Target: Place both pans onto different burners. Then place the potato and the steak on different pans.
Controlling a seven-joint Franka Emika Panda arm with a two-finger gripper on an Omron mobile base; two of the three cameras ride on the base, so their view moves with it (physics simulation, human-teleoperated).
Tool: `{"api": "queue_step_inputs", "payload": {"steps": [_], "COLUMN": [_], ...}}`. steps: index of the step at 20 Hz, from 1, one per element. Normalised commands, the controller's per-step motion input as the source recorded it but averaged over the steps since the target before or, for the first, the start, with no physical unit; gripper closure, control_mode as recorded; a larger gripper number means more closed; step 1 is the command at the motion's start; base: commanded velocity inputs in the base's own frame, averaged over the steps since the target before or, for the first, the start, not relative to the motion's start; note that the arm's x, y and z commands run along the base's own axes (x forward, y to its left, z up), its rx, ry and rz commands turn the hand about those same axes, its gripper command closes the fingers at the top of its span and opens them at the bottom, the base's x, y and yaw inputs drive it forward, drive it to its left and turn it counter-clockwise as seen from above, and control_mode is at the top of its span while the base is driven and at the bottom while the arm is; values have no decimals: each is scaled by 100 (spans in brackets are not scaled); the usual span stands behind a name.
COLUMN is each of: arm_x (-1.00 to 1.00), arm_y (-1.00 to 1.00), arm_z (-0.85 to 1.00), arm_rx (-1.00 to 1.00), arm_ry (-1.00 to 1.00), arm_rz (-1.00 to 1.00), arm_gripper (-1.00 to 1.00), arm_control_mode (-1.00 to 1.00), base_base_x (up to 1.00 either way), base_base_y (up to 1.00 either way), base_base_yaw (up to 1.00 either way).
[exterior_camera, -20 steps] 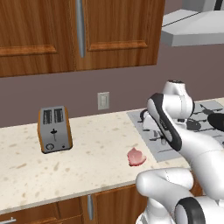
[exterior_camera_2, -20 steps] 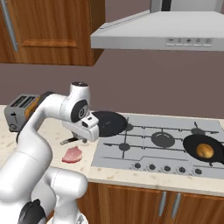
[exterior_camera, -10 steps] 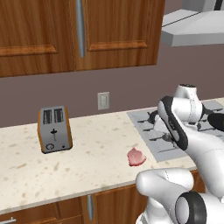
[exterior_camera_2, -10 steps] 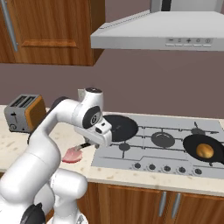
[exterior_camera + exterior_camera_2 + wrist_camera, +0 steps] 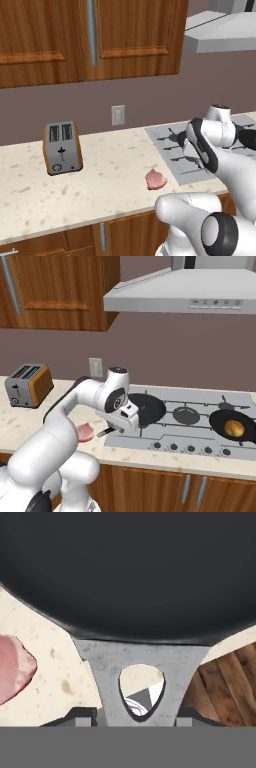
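The gripper (image 5: 120, 424) is holding the left pan (image 5: 143, 408) by its grey handle (image 5: 137, 672), with a finger on each side of it, over the left burners of the cooktop (image 5: 200, 432). This pan is looking flat, round and matte black. The steak (image 5: 85, 431) is lying pink on the counter (image 5: 100, 185), just beside the cooktop. The right pan (image 5: 234, 426) is sitting on a right burner and is carrying the golden potato (image 5: 233, 428).
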Motion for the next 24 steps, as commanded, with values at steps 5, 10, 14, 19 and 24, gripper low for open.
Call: {"api": "queue_step_inputs", "payload": {"steps": [5, 10, 14, 19, 24], "arm_x": [12, 2, 1, 4, 13], "arm_y": [-15, -4, -1, 0, 0], "arm_z": [-21, -25, -25, -19, -17], "arm_rx": [0, 0, 0, 0, 0], "arm_ry": [0, 0, 0, 0, 0], "arm_rz": [7, 5, 4, 4, 4], "arm_gripper": [100, 100, 100, 100, 100], "arm_control_mode": [-100, -100, -100, -100, -100], "base_base_x": [0, 0, 0, 0, 0], "base_base_y": [0, 0, 0, 0, 0], "base_base_yaw": [0, 0, 0, 0, 0]}}
